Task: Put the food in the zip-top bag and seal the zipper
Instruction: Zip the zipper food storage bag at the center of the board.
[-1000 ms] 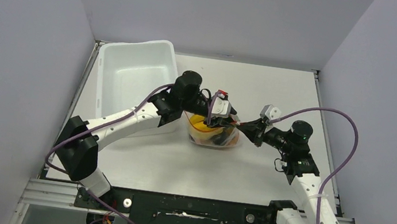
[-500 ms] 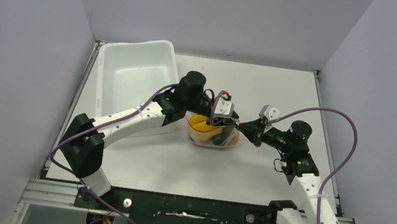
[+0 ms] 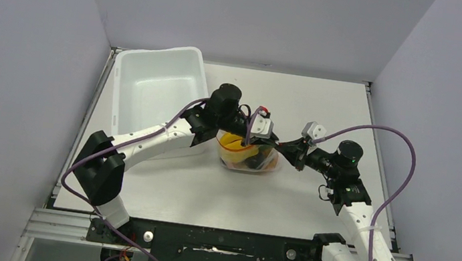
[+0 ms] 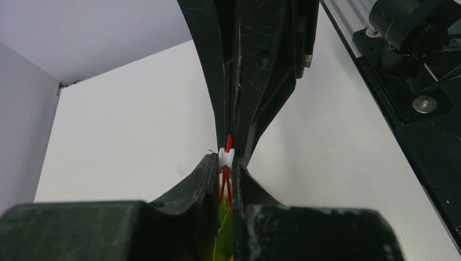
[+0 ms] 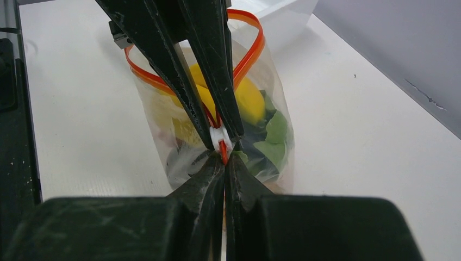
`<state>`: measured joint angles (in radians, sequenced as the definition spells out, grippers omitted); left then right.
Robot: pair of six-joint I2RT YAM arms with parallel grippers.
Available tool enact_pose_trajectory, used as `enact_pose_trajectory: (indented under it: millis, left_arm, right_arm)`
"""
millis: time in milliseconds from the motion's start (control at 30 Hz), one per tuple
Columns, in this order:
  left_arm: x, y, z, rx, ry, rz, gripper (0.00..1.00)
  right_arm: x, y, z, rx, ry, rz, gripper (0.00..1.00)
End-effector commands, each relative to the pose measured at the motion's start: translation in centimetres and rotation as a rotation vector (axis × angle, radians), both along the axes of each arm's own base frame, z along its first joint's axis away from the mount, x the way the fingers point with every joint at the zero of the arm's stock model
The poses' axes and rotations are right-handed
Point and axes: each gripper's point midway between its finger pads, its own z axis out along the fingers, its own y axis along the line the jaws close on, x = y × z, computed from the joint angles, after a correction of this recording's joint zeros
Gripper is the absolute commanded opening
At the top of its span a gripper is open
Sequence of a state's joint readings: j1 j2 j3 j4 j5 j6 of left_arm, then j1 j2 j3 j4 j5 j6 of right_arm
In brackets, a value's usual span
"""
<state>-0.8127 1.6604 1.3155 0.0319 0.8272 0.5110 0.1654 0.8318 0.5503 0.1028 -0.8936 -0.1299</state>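
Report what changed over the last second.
The left end effector shut on the zipper of the zip-top bag, close beside the right end effector; its arm swung slightly. The right end effector stayed clamped on the zipper's end; bag, food and white tub did not move.

**Top external camera:** mounted high behind both arm bases, facing forward and down. It is distant and covers the whole flat white table (image 3: 325,109).

**Left wrist camera:** sits directly behind the left arm's black fingers (image 4: 204,176). It looks along them at very close range toward the right arm's black fingers (image 4: 255,65) and the table's right side.

**Right wrist camera:** the opposing view, equally close, facing the white plastic tub (image 5: 288,11).

**Shared area:** all three views include the thin red zipper strip (image 5: 249,51) where both pairs of fingers meet.
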Motion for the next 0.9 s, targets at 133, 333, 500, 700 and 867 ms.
enact_pose_trajectory:
  millis: [133,333,500,700,867]
  left_arm:
    - [0.0,-0.1,3.5,-0.059,-0.094,-0.012,0.0]
    - [1.0,1.1,3.2,-0.02,-0.102,0.037,0.0]
    - [1.7,2.1,3.3,-0.015,-0.095,0.07,0.0]
    - [2.3,3.7,3.6,-0.004,-0.104,0.103,0.0]
    - [2.8,5.1,3.7,0.0,-0.101,0.131,0.0]
  right_arm:
    - [0.6,-0.1,2.0,0.015,-0.069,-0.03,0.0]
    - [0.6,-0.9,2.2,0.02,-0.083,-0.074,0.0]
    - [0.8,-1.4,2.3,0.029,-0.085,-0.1,0.0]
    - [1.6,-2.5,2.4,0.032,-0.065,-0.173,0.0]
    - [2.0,-3.0,2.2,0.04,-0.054,-0.198,0.0]
